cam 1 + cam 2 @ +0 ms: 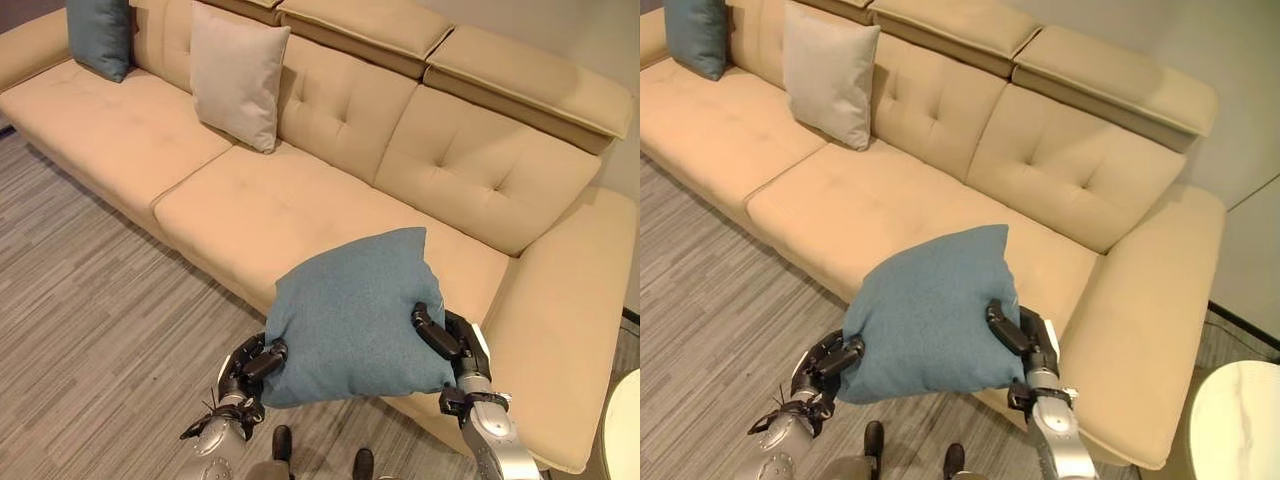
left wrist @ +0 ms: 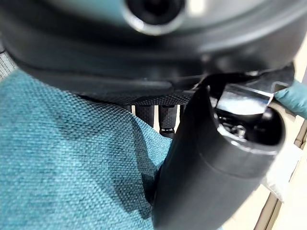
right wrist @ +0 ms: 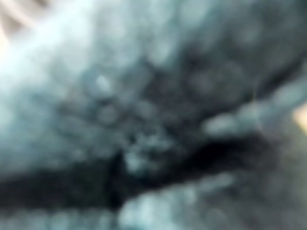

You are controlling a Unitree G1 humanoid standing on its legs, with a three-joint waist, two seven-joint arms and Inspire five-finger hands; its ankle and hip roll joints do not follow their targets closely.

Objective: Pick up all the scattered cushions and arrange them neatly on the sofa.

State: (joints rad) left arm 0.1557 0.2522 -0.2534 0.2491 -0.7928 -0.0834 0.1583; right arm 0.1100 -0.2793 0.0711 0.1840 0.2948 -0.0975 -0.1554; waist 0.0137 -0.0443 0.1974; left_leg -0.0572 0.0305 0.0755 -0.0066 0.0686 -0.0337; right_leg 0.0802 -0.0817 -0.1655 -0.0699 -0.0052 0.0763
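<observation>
Both hands hold up a teal cushion (image 1: 355, 315) in front of the beige sofa (image 1: 300, 200), over the front edge of its right seat. My left hand (image 1: 255, 365) grips the cushion's lower left corner with curled fingers. On the cushion's right edge my right hand (image 1: 447, 338) clamps thumb and fingers round the fabric. The teal weave (image 2: 62, 163) presses against the left hand (image 2: 216, 158) in its wrist view, and teal fabric (image 3: 144, 96) fills the right wrist view. A grey cushion (image 1: 235, 75) leans upright on the backrest. Another teal cushion (image 1: 100, 35) stands at the sofa's far left.
The sofa's wide right armrest (image 1: 570, 330) lies just right of the held cushion. A white round table edge (image 1: 625, 430) shows at the lower right. Grey striped carpet (image 1: 90, 330) covers the floor on the left.
</observation>
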